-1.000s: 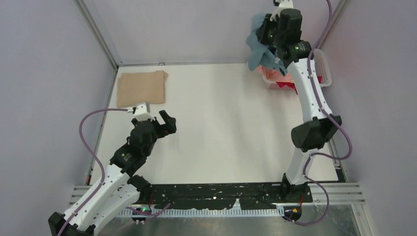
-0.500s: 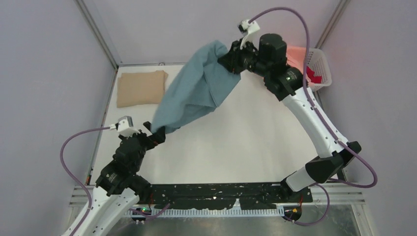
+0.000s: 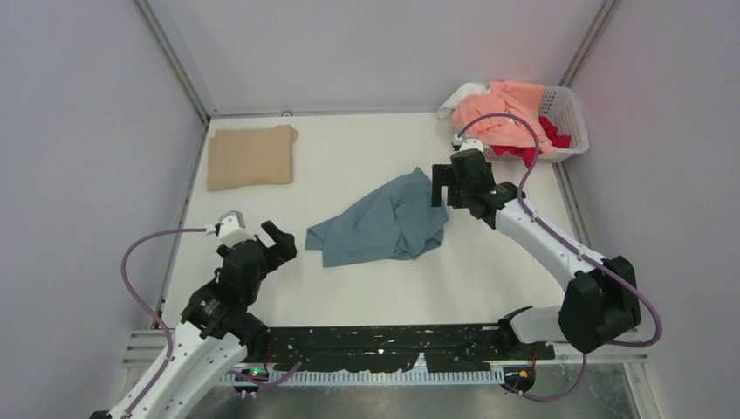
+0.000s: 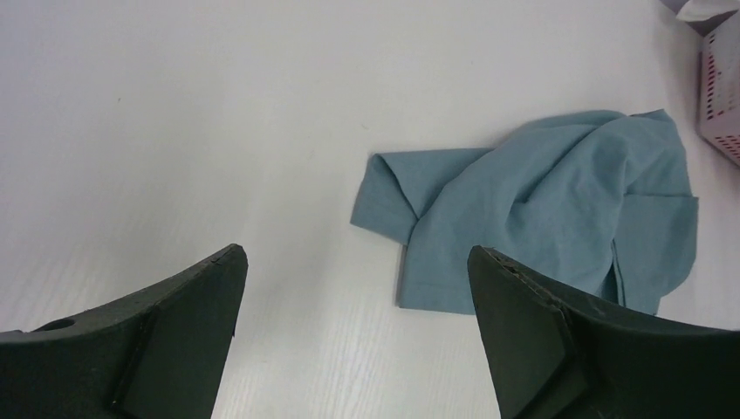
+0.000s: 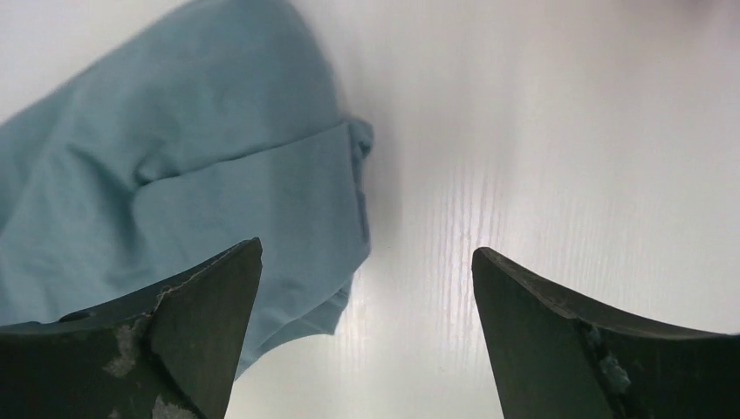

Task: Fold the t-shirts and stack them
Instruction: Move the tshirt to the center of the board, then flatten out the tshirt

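Note:
A dusty teal t-shirt (image 3: 384,223) lies crumpled on the middle of the white table, held by neither gripper. My right gripper (image 3: 438,186) hovers open over its right edge; in the right wrist view the teal t-shirt (image 5: 192,175) lies under the left finger, and the space between the fingers of the gripper (image 5: 366,249) holds nothing. My left gripper (image 3: 277,244) stands open just left of the shirt. In the left wrist view the teal t-shirt (image 4: 541,218) lies ahead of that gripper (image 4: 355,251). A folded tan t-shirt (image 3: 251,157) rests at the back left.
A white lattice basket (image 3: 572,122) stands at the back right corner with a peach-pink shirt (image 3: 502,113), a red one (image 3: 541,140) and a white one (image 3: 462,92) spilling over its rim. The basket's corner (image 4: 720,96) shows in the left wrist view.
My right arm swung the teal t-shirt from the basket to the table's middle, lowered, and opened, letting it drop. My left gripper shifted slightly and stayed open.

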